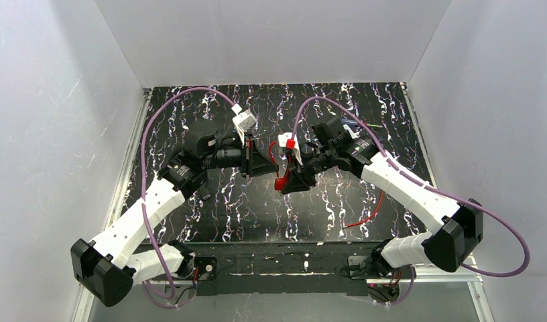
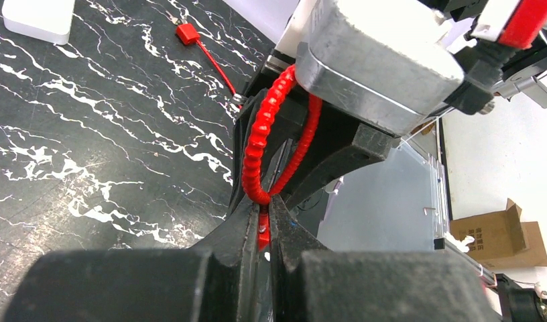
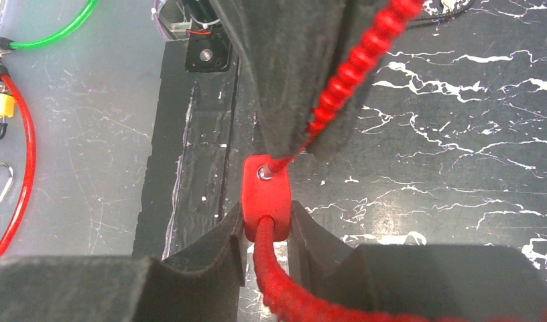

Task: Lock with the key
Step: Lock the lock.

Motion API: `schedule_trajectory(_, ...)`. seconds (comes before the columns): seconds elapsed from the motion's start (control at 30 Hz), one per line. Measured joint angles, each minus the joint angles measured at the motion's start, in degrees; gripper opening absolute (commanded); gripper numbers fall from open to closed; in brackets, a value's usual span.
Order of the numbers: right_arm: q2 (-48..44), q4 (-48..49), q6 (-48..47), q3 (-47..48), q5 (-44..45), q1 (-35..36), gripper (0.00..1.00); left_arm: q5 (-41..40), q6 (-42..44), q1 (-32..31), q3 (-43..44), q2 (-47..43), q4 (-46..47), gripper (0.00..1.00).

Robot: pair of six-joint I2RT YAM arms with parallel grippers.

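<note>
Both grippers meet above the middle of the mat. My right gripper [image 3: 265, 216] [image 1: 289, 180] is shut on the red lock body [image 3: 265, 194] [image 1: 281, 184]. The lock's ribbed red cable [image 3: 354, 70] [image 2: 256, 151] loops up past the other hand. My left gripper [image 2: 264, 215] [image 1: 263, 162] is shut on the free end of that cable. In the right wrist view the left fingers [image 3: 291, 74] come down from above. The cable's end [image 3: 279, 164] runs from them to the metal-rimmed hole [image 3: 264, 174] on the lock's end.
A thin red cord [image 1: 365, 216] [image 2: 214, 60] with a small red end lies on the black marbled mat [image 1: 210, 201]. A white block [image 2: 36, 20] sits on the mat. Off the mat's near edge lie green and red cables [image 3: 29, 154] and a yellow padlock [image 3: 1, 107].
</note>
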Motion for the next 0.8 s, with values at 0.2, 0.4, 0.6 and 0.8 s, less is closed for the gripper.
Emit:
schedule_trajectory(0.2, 0.0, -0.3, -0.9, 0.0, 0.3, 0.3, 0.01, -0.7, 1.2, -0.1, -0.2, 0.0, -0.1, 0.0)
schedule_trajectory(0.4, 0.0, -1.3, -1.0, 0.0, 1.4, 0.6, 0.01, 0.0, 4.3, -0.1, -0.4, 0.0, -1.6, 0.0)
schedule_trajectory(0.6, 0.2, -1.4, -0.4, 0.0, 2.1, 1.2, 0.01, 0.7, 7.7, -0.5, -0.8, -0.9, -2.5, 0.0)
schedule_trajectory(0.8, 0.7, -2.4, 0.8, 0.0, 2.6, 1.4, 0.01, 1.2, 10.1, -2.2, -1.5, -1.4, -3.3, 0.0)
